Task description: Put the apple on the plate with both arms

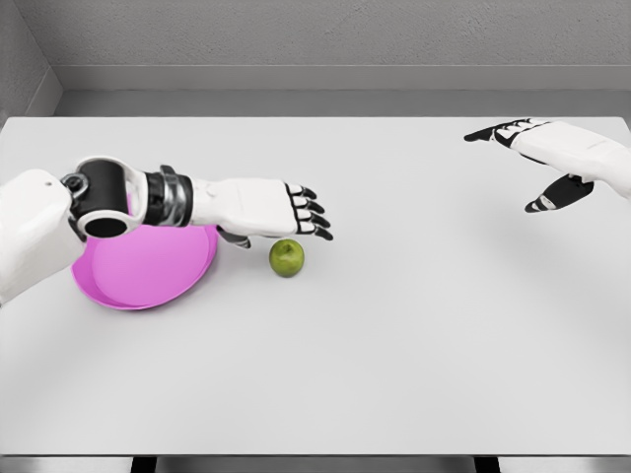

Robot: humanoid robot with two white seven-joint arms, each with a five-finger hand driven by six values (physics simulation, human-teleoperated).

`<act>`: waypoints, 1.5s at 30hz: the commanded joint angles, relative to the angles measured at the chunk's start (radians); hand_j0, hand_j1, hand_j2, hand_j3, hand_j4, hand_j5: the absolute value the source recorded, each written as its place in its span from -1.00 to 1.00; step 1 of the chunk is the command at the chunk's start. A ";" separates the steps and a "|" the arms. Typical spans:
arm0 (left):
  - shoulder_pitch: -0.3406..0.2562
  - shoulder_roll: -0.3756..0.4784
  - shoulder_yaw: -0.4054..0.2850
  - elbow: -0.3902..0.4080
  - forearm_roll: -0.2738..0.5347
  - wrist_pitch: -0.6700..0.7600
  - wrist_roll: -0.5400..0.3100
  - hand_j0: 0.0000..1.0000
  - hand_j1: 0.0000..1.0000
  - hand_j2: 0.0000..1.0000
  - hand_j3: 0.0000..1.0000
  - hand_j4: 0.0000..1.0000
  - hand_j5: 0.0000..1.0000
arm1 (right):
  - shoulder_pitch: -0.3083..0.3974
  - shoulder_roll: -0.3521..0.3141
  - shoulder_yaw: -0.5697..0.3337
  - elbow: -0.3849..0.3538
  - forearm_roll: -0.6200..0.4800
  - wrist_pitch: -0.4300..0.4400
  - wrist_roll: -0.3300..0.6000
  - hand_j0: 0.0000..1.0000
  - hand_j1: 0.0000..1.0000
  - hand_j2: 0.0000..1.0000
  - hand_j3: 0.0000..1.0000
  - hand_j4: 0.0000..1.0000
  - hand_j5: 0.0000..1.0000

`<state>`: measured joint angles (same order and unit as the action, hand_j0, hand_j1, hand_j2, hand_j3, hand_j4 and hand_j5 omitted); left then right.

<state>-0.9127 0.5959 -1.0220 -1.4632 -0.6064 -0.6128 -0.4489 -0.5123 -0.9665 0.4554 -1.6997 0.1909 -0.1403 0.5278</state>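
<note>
A green apple [287, 257] rests on the white table, just right of a pink plate [148, 271]. My left hand [301, 215] hovers directly above and slightly behind the apple, palm down, fingers spread and holding nothing. Its forearm crosses over the plate's far rim and hides part of it. My right hand [537, 163] floats far off at the upper right, fingers relaxed and spread, holding nothing.
The white table [394, 345] stretches wide in front of me, with its front edge near the bottom of the view. A grey wall runs behind the table's far edge.
</note>
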 commanded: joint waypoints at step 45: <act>0.006 -0.033 -0.030 0.009 0.039 0.002 -0.093 -0.39 -0.39 -0.39 -0.39 -0.39 -0.39 | 0.011 -0.012 -0.003 0.002 -0.002 0.001 0.000 1.00 1.00 1.00 1.00 1.00 1.00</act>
<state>-0.9050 0.5615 -1.0702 -1.4543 -0.6063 -0.6128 -0.5424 -0.5016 -0.9761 0.4528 -1.6980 0.1909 -0.1402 0.5274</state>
